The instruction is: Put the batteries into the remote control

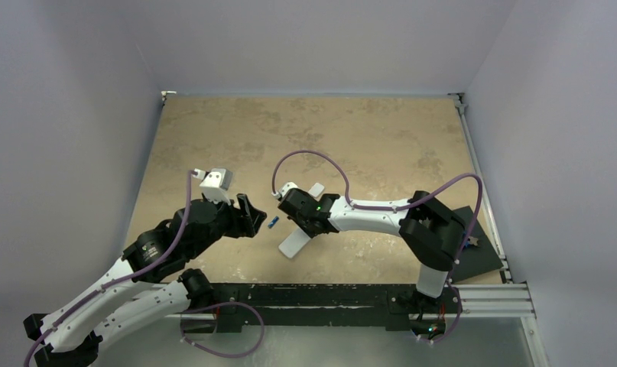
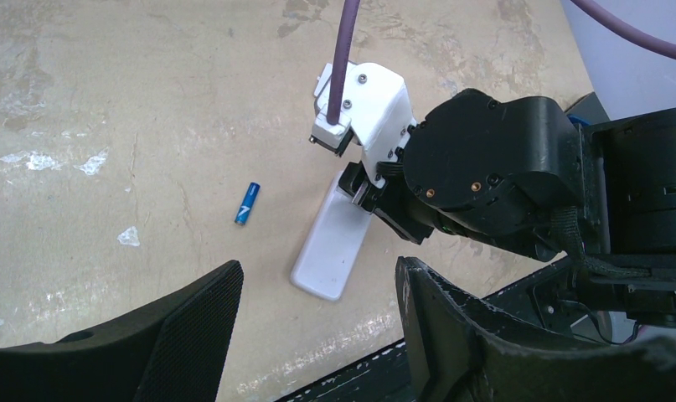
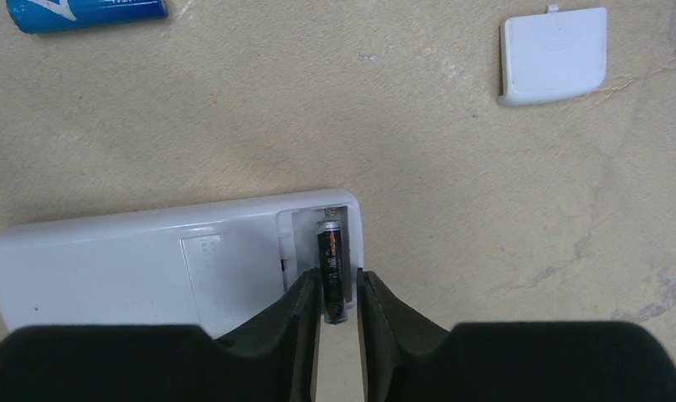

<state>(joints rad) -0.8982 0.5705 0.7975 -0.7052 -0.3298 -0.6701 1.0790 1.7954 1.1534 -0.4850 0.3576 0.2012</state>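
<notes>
left gripper (image 2: 317, 275): fingers wide, nothing between them; blue battery (image 2: 247, 203) lies loose on the table (image 2: 150, 100) beyond the left fingertip, not yet loaded. remote control (image 3: 133, 260): face down, back compartment (image 3: 305, 230) open, just ahead of the right gripper (image 3: 338, 289), whose fingers stand narrow either side of the near end of the dark battery (image 3: 332, 251), not gripping it, its far end already down in the compartment. judged roughly half done: dark cell to seat fully, blue cell to fetch and fit; white cover (image 3: 554, 54) lies well beyond the right fingertip.
</notes>
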